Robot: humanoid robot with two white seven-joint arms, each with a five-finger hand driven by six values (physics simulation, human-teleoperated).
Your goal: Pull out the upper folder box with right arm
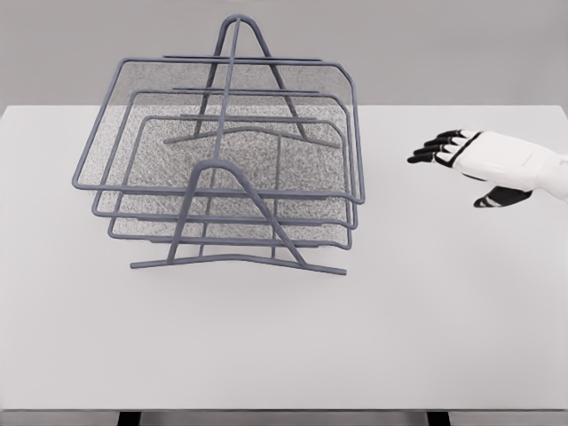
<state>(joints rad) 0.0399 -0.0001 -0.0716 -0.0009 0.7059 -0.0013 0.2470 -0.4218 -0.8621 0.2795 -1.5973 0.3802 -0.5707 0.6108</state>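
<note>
A three-tier wire-mesh folder rack point(226, 173) stands on the left half of a pale grey bench point(399, 337), its upper folder box point(217, 120) — the top tray — seated in an A-shaped grey frame above two similar trays. The right robot hand point(466, 164) hovers over the bench to the right of the rack, well apart from it and touching nothing; its black-tipped fingers point(435, 146) are stretched out flat toward the rack, the thumb hanging below the white palm, and it holds nothing. The left arm is not in view.

The tray looks light and stiff: thin metal rod around fine mesh, likely to slide on its rails without much force. The whole rack also seems light, so a hard or crooked pull may drag or tip the stand rather than free the tray. The rim rod is the sensible place to take hold — probably the edge nearest the hand, or the front rail that faces the lower left, with fingers hooked over the wire. Smooth rod may slip in a loose grip.

The bench top is plain, matte and level, with dark legs just showing at the lower edge. Behind it is a bare grey wall.
</note>
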